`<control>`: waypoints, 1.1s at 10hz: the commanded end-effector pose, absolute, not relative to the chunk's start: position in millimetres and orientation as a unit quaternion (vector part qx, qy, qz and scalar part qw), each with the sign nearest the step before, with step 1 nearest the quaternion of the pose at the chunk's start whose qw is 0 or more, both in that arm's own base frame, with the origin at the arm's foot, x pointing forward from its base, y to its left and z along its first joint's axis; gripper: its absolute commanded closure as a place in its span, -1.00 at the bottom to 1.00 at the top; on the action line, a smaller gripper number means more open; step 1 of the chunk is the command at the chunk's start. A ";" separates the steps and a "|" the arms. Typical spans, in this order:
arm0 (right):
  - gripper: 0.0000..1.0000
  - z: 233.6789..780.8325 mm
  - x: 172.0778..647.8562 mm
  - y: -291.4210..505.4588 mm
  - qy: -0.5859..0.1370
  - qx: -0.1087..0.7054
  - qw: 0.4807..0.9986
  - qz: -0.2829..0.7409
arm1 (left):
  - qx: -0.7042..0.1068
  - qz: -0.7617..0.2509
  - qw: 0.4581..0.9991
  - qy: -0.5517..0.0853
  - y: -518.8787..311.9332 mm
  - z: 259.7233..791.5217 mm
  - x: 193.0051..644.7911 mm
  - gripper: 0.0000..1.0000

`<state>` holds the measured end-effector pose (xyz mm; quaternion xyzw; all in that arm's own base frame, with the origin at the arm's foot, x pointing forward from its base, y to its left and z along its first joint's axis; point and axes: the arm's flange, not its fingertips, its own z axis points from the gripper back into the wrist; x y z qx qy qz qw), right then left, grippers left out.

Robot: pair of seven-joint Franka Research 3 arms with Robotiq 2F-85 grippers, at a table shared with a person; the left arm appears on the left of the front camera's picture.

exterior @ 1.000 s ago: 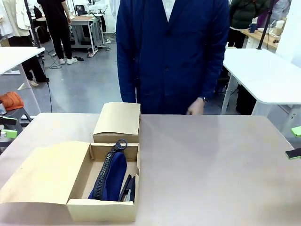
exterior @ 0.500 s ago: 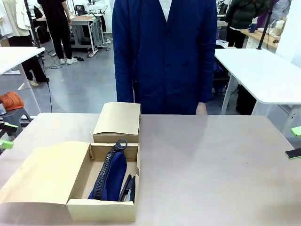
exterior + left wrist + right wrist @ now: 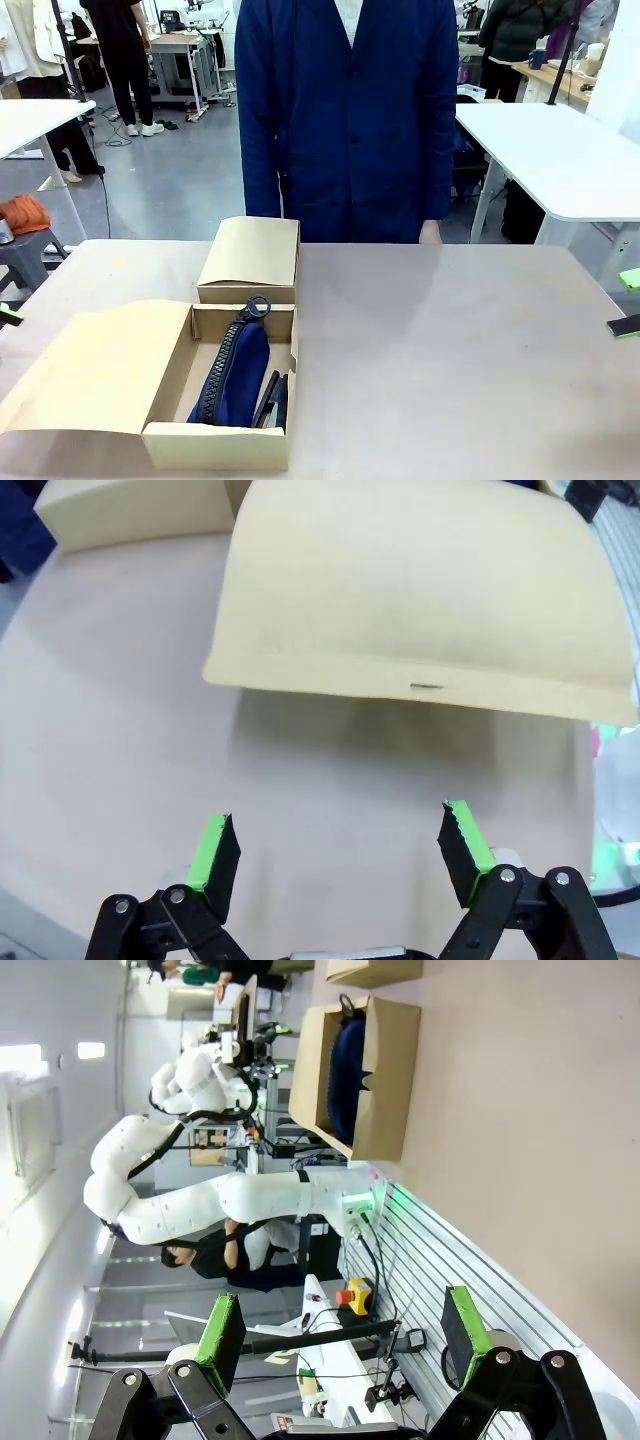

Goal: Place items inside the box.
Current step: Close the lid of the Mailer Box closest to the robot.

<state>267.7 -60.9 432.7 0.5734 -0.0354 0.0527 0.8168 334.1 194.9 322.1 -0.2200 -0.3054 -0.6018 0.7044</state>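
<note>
Left tool (image 3: 339, 855) still just in view at front view's left edge; navy pouch (image 3: 235, 372) lengthwise in box (image 3: 218, 444).

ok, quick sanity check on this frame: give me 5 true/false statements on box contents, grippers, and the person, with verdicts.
1. The open box holds a navy zip pouch. True.
2. The left gripper is clamped on the box flap. False: its jaws are open and empty over the bare table, with the flap ahead of them.
3. The right gripper is open and holds nothing. True.
4. The person's hand is reaching into the open box. False: it hangs at the table's far edge, well away from the box.
5. The smaller closed box sits on top of the pouch. False: it stands on the table behind the open box.
</note>
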 end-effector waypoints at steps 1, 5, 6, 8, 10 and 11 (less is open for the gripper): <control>-1.00 437.5 269.0 -60.8 -0.035 0.578 0.814 0.051 | -0.224 -0.605 0.703 -0.298 175.6 300.2 340.8 -1.00; -1.00 437.5 269.0 -60.8 -0.035 0.578 0.814 0.051 | -0.368 -0.572 0.651 -0.336 143.1 285.2 351.6 -1.00; -1.00 437.5 269.0 -60.8 -0.035 0.578 0.814 0.051 | -0.414 -0.559 0.624 -0.357 137.2 290.7 347.2 -1.00; -1.00 437.5 269.0 -60.8 -0.035 0.578 0.814 0.051 | -0.449 -0.540 0.573 -0.423 120.6 316.6 327.2 -1.00; -1.00 437.5 269.0 -60.8 -0.035 0.578 0.814 0.051 | -0.461 -0.542 0.538 -0.453 81.9 347.6 302.5 -1.00; -1.00 437.5 269.0 -60.8 -0.035 0.578 0.814 0.051 | -0.453 -0.552 0.523 -0.466 57.6 360.7 294.8 -1.00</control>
